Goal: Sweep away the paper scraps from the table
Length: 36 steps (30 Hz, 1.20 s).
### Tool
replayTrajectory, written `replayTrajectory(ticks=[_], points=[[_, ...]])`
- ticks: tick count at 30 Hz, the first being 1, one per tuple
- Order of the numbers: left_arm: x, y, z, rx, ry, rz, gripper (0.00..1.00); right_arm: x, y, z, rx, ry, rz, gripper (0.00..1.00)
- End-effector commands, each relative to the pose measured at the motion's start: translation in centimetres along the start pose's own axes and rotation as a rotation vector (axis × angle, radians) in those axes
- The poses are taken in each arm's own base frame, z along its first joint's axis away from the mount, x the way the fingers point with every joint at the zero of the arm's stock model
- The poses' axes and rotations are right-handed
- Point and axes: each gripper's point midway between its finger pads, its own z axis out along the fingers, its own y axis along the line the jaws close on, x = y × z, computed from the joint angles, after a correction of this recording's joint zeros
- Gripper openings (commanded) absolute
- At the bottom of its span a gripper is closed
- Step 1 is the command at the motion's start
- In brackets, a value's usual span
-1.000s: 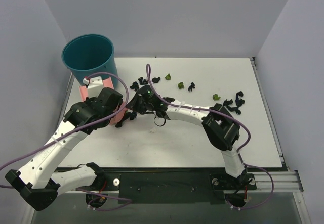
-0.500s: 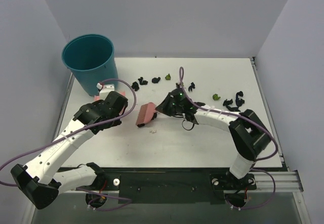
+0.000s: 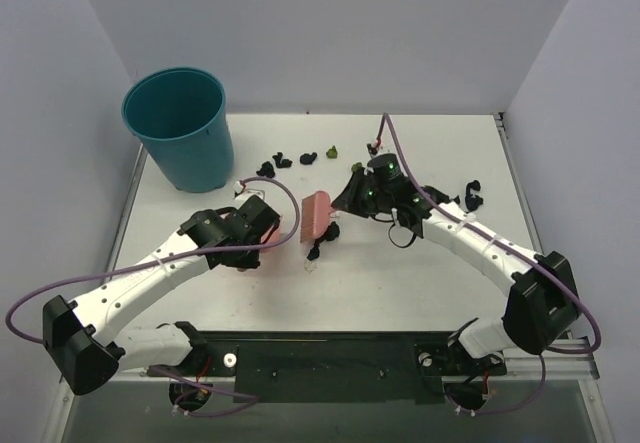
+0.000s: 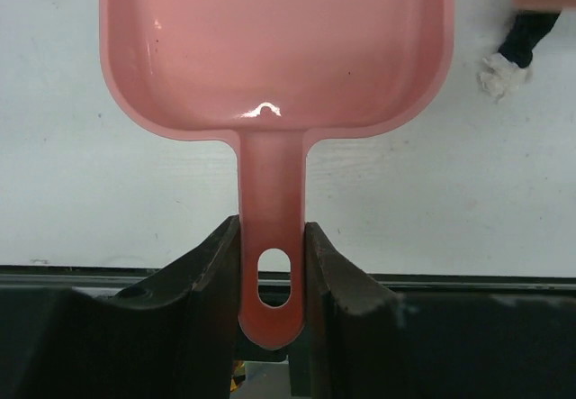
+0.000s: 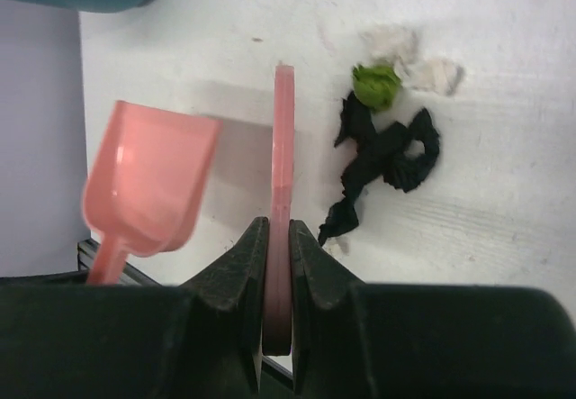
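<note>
Your left gripper [image 4: 273, 259] is clamping the glossy pink dustpan [image 4: 270, 48] by its flat handle; your right gripper [image 5: 280, 241] is pinching the thin pink brush [image 5: 283, 138]. Crumpled paper scraps [image 5: 396, 160] are lying beside it and along the far edge of the table [image 3: 420, 288], near the round teal bucket [image 3: 180, 128].

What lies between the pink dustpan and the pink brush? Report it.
Only bare table, in the right wrist view, separates dustpan from brush; the paper scraps lie on the brush's other side.
</note>
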Motion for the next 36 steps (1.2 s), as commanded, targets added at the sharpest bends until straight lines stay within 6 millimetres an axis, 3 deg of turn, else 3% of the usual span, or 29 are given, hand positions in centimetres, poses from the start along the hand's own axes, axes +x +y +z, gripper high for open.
replayTrajectory(ticks=[1, 5, 8, 12, 15, 18, 26, 36], points=[[1.5, -0.3, -1.3, 0.024, 0.037, 0.077, 0.00, -3.7, 3.0, -5.4, -0.003, -0.025, -0.238, 0.00], [4.2, -0.8, -2.0, 0.060, 0.114, 0.162, 0.00, -6.5, 0.7, -7.6, 0.133, -0.018, -0.391, 0.00], [5.9, -1.6, -2.3, 0.100, 0.155, 0.192, 0.00, -9.1, -1.4, -7.8, 0.192, -0.025, -0.422, 0.00], [7.9, -2.5, -2.4, 0.142, 0.199, 0.224, 0.00, -11.2, -1.8, -6.9, 0.195, -0.007, -0.565, 0.00], [9.5, -2.8, -2.5, 0.168, 0.224, 0.258, 0.00, -11.3, -2.3, -4.9, 0.206, 0.087, -0.643, 0.00], [10.9, -3.7, -3.1, 0.228, 0.237, 0.284, 0.00, -12.7, -2.1, -3.1, 0.214, 0.138, -0.723, 0.00], [12.8, -4.6, -3.2, 0.281, 0.269, 0.320, 0.00, -12.9, -2.7, 0.8, 0.207, 0.253, -0.785, 0.00], [11.8, -8.7, -1.2, 0.326, 0.216, 0.235, 0.00, -11.7, -1.7, 4.2, 0.167, 0.323, -0.835, 0.00]])
